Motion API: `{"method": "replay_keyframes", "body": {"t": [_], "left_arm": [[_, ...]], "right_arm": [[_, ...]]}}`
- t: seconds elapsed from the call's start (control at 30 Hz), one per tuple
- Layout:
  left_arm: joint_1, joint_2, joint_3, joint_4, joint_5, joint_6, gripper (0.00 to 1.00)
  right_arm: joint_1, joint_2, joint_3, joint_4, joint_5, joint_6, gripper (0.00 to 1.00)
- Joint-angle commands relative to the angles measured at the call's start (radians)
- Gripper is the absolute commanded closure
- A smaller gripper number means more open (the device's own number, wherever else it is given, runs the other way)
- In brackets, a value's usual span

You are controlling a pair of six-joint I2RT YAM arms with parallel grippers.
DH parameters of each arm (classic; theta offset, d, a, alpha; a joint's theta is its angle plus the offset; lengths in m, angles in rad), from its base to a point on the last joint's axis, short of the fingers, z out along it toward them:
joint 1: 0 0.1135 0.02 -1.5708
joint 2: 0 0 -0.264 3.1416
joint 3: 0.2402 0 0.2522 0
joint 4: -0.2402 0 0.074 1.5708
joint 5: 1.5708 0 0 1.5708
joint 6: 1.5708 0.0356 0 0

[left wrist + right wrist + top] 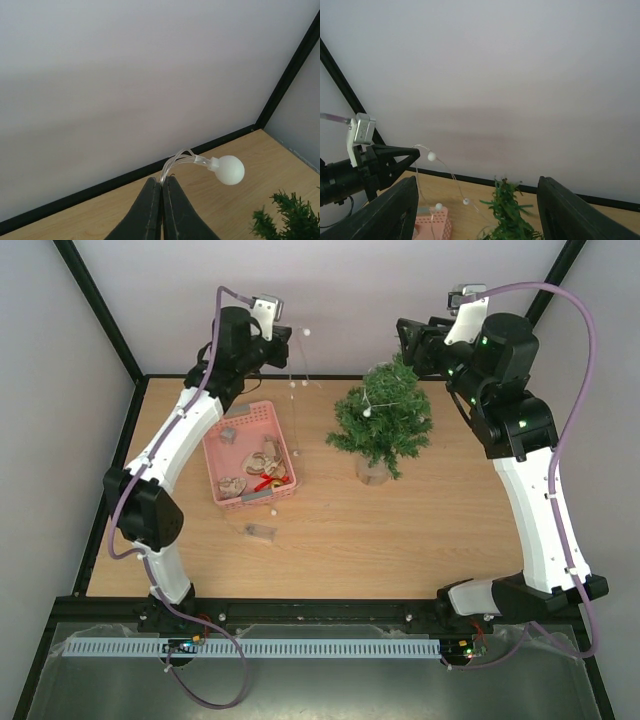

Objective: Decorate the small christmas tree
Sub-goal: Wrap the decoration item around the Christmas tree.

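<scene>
The small christmas tree (383,420) stands upright at the back middle of the table; it also shows in the right wrist view (507,212) and the left wrist view (292,217). My left gripper (291,334) is raised left of the tree, shut on the thin clear wire of a light string (172,165) just behind a white ball (229,170). The string hangs down toward the pink basket (250,452) and runs across to the tree, with a bead (367,410) on its branches. My right gripper (477,182) is open and empty, high behind the tree top.
The pink basket holds several wooden ornaments (262,465). A small grey tag (262,531) lies on the table in front of it. Black frame posts stand at the back corners, and a pale wall closes the back.
</scene>
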Motion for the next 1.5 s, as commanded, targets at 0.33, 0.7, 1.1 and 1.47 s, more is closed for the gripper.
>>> {"method": "replay_keyframes", "body": {"t": [0.33,0.7,1.1,1.47], "left_arm": [[0.008,0.07,0.193,0.241,0.162,-0.181,0.98],[-0.008,0.054,0.199,0.514,0.225,-0.301,0.98],[-0.012,0.027,0.211,0.61,0.283,-0.376,0.98],[-0.016,-0.005,0.231,0.696,0.35,-0.516,0.98]], "right_arm": [[0.003,-0.037,-0.054,0.049,0.016,0.004,0.37],[0.003,-0.066,-0.089,0.04,-0.026,0.003,0.37],[0.092,-0.005,-0.067,0.057,-0.05,-0.114,0.42],[0.179,0.022,-0.132,0.145,-0.06,-0.31,0.43]]}}
